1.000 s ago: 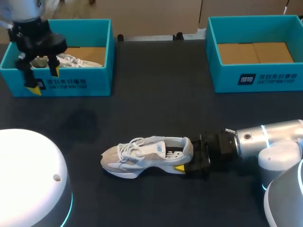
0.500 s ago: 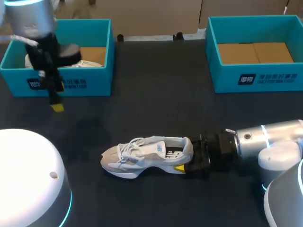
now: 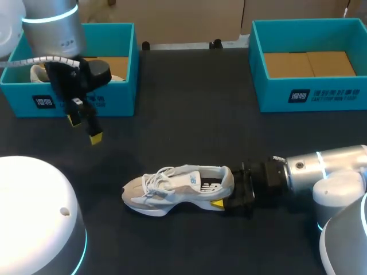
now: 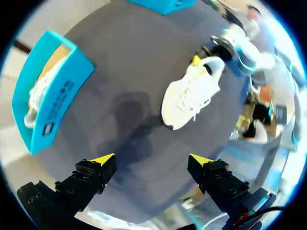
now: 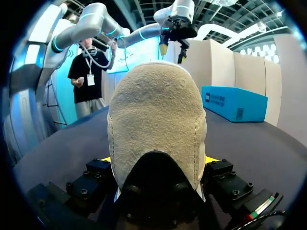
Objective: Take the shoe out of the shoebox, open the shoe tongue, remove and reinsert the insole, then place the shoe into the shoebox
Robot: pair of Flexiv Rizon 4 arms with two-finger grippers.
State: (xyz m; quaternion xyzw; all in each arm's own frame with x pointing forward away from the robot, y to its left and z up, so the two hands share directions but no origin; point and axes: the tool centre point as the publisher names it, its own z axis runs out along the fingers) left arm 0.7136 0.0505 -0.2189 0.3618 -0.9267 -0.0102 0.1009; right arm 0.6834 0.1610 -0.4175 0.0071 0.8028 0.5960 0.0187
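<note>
A white and grey shoe (image 3: 175, 188) lies on its sole on the dark table, toe pointing left. My right gripper (image 3: 225, 199) is shut on its heel from the right. In the right wrist view the suede heel (image 5: 156, 120) fills the space between the fingers (image 5: 98, 175). My left gripper (image 3: 84, 129) hangs open and empty above the table, just in front of the left teal shoebox (image 3: 117, 97). In the left wrist view the shoe (image 4: 189, 96) lies well ahead of the open left gripper (image 4: 152, 160). A second pale shoe (image 4: 36, 103) lies inside that box.
A second teal shoebox (image 3: 344, 94) with a bare cardboard floor stands at the back right. Bare dark table (image 3: 189, 114) stretches between the two boxes and the shoe. A white rounded robot base (image 3: 34, 217) fills the front left corner.
My left arm has come away from above the left shoebox, swinging down and right over the table while its gripper turned. The right arm and the shoe have not moved.
</note>
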